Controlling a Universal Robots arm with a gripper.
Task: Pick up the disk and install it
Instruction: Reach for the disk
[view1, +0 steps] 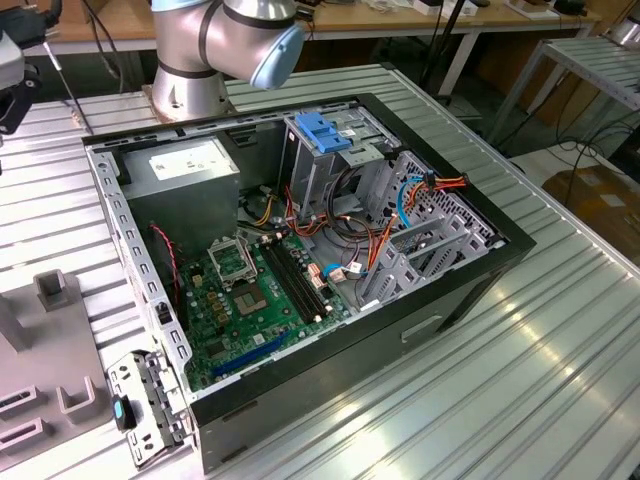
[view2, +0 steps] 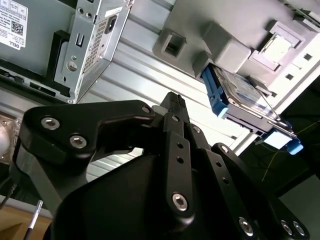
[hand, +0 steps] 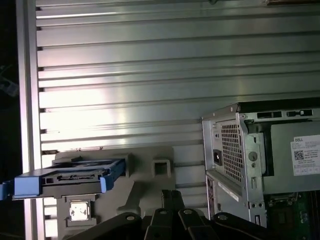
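While disk (hand: 65, 178) rests on fixture (hand: 145, 187), gripper (hand: 170, 197) hovers apart

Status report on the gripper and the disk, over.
Gripper shut, empty. Disk on edge in grey holder, apart from gripper. Nothing between them.

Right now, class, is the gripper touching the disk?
Apart. In the first wrist view, the gripper sits clear of the disk, with part of the grey holder showing between them.

arm (view1: 190, 50): silver, pale-blue joint cap | pincer (view2: 172, 102): black, silver screws
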